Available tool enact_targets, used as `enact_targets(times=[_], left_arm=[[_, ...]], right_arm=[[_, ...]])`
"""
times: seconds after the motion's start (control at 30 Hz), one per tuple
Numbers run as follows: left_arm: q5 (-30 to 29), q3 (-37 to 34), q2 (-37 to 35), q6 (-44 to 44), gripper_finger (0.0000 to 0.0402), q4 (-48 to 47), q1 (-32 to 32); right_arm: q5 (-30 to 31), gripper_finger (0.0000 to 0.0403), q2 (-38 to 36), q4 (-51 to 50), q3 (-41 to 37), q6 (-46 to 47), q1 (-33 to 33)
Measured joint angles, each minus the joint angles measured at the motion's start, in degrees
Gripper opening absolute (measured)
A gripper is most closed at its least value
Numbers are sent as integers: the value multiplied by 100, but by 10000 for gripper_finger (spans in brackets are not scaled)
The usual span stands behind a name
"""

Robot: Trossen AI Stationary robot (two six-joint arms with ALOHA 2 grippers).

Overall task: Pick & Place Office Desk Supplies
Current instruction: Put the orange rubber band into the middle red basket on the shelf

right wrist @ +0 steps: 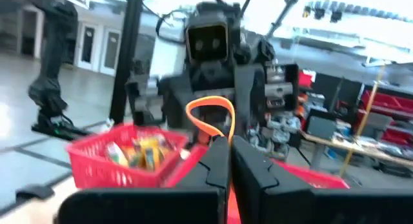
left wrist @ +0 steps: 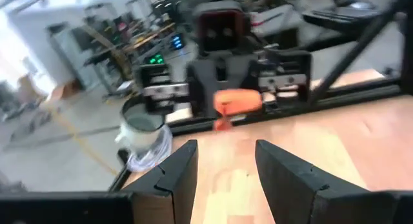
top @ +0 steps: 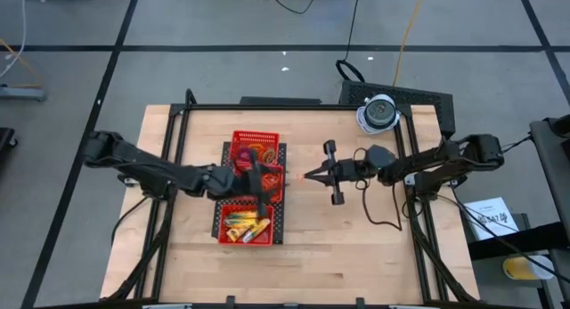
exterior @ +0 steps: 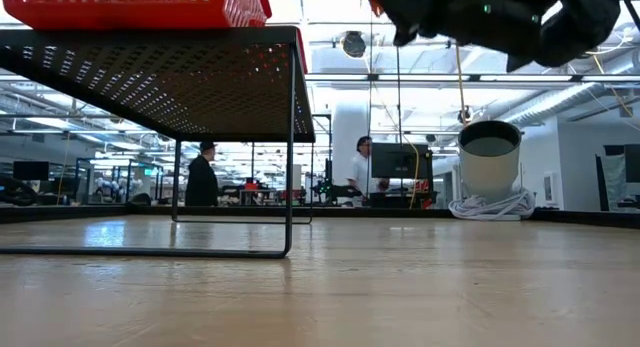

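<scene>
On the wooden table (top: 356, 247), going left to right in the high view, the left third is bare wood out to the 9 o'clock edge, crossed only by the left arm, which reaches in from 9 o'clock. The left gripper (top: 264, 180) hangs over the middle of the red mesh tray (top: 239, 142), its fingers (left wrist: 284, 172) parted by a moderate gap with nothing between them. The tray sits on a dark perforated stand (exterior: 150, 72), its long axis running 12 to 6 o'clock; the low view shows open space under the stand down to the tabletop. The 12 o'clock compartment holds orange rubber-band loops (top: 254, 153), and the 6 o'clock compartment holds a heap of yellow sticks (top: 242, 225). Just right of the tray, near the table's centre, the right gripper (top: 307, 176) reaches in from 3 o'clock, jaws pinched together on an orange rubber band (right wrist: 211, 117). In the right wrist view the band stands up as a wide, open loop above the fingertips, leaning left across the line of the fingers, which point toward 9 o'clock at the tray. Bare wood lies open toward 6 o'clock below both grippers. Farther right, a white-grey dome (top: 378, 112) sits near the 1 o'clock corner, well apart from the grippers. In the low view, two people (exterior: 203, 177) stand in the room behind the table.
</scene>
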Motion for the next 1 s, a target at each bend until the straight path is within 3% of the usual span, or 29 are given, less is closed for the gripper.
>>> enact_targets(times=[0.2, 0.4, 1.0], left_arm=[[702, 223, 532, 666, 166, 814, -2], [748, 238, 728, 699, 166, 1757, 20], [1032, 235, 958, 517, 166, 2059, 334]], right_arm=[[-2, 0, -2, 19, 273, -98, 199], [-2, 0, -2, 24, 287, -123, 302], [13, 0, -2, 38, 285, -169, 446]])
